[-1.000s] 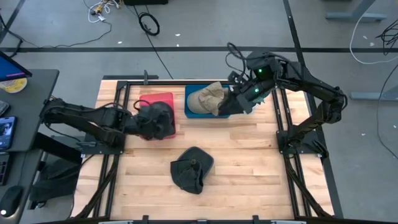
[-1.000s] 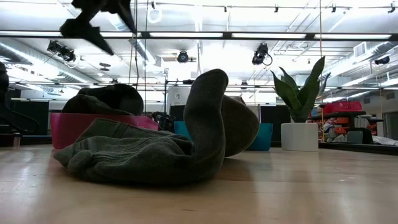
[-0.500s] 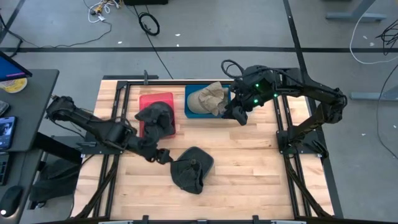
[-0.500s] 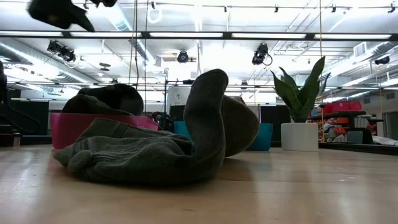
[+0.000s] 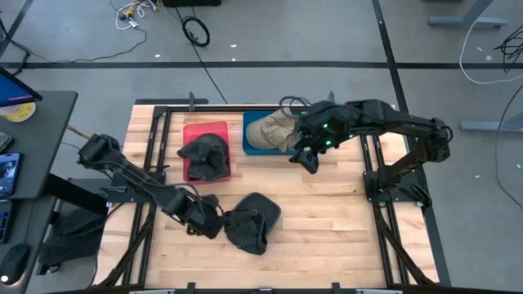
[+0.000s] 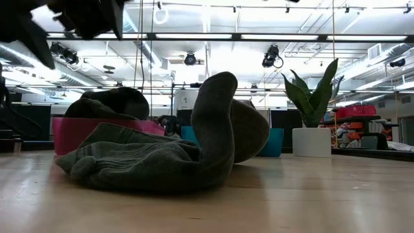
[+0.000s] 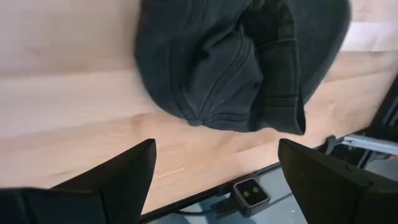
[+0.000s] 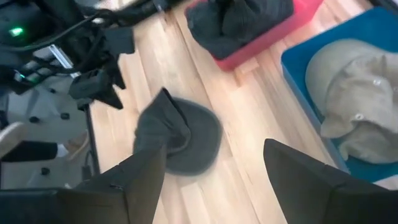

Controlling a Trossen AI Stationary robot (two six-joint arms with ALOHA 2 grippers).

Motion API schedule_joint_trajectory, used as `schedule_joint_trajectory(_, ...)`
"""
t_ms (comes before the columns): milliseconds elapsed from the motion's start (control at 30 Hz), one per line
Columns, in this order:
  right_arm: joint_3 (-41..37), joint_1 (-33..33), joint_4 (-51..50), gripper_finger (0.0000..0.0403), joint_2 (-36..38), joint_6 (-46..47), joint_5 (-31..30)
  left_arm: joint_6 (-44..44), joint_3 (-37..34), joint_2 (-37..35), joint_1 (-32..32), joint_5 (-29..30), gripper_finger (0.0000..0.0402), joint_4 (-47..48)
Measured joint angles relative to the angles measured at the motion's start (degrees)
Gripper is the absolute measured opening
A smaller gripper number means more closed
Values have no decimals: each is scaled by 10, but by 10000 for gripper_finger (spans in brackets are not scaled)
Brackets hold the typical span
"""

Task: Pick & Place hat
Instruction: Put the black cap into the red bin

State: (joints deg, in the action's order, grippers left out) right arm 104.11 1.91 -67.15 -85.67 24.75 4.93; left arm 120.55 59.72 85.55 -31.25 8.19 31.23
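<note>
A dark grey-green hat lies crumpled on the table's near middle; it also shows in the left wrist view, the right wrist view and the low view. My left gripper is open just left of it, its fingers short of the cloth. A second dark hat sits in the red bin. A tan hat lies in the blue bin. My right gripper is open above the table by the blue bin's near right corner.
The red bin and blue bin stand side by side at the table's far middle. Black frame rails run along the table's left and right sides. Bare wood lies right of the dark hat. A potted plant stands beyond the table.
My left gripper has left the red bin and swung toward the near edge and rightward, coming down beside the dark hat on the table. My right gripper has come lower, staying by the blue bin. All three hats lie as before.
</note>
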Motion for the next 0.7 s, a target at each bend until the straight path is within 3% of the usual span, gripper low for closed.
schedule_joint_trajectory(267,-48,-4,20,272,-1,0,20,49,0,108,-6,-7,342,-112)
schedule_joint_trajectory(433,-48,-12,42,272,10,0,31,64,0,152,-7,-44,342,-120)
schedule_joint_trajectory(700,-48,-31,66,272,32,0,36,63,0,158,-4,-45,342,-93)
